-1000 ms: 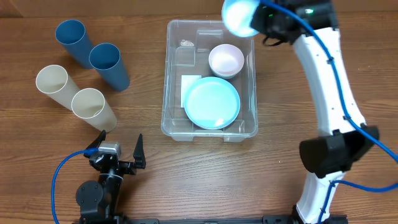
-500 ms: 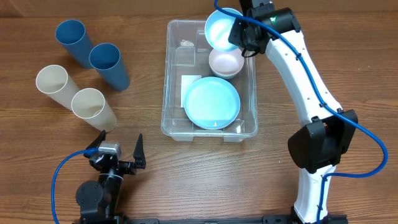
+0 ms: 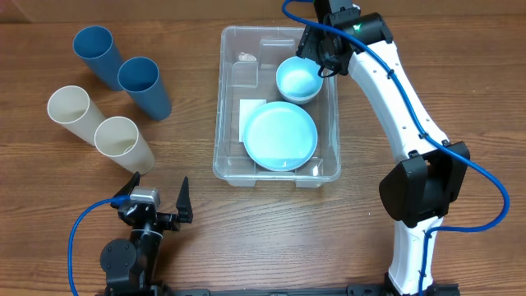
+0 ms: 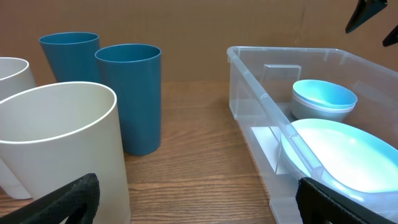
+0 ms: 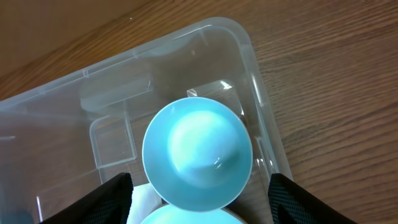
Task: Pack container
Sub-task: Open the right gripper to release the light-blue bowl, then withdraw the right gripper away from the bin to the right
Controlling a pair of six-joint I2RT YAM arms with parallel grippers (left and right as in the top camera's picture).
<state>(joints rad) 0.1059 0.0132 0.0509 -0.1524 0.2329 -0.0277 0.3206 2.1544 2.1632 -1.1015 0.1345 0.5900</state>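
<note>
The container [image 3: 220, 99] sits mid-bench [image 3: 271, 230]. Inside it a plate [image 3: 280, 136] lies toward 6 o'clock, and a blue bowl [image 3: 297, 80] sits at about 1 o'clock, nested in a white bowl [image 4: 314, 113].

The right end effector [image 3: 319, 53] hangs over the container's 1 o'clock corner. It looks released: in the wrist view its fingers stand wide apart on either side of the blue bowl, and no contact with the rim is visible. The left end effector [image 3: 156, 199] rests near the bench's 7 o'clock edge, fingers spread and holding nothing.

The step in hand appears to be setting down the blue bowl. To finish it cleanly:
- Keep the fingers wide.
- Rise straight up until they clear both the bowl's rim and the container wall.
- Only then swing away. A sideways pull from low down could catch the bowl and tip it out of its nest, or drag the light container.

Two blue cups [image 3: 145, 85] and two cream cups [image 3: 122, 140] stand on the bench at the container's 9 to 10 o'clock, not yet packed. Free floor remains at the container's 11 o'clock corner. The cups would fit there best stacked by colour or laid on their sides.
</note>
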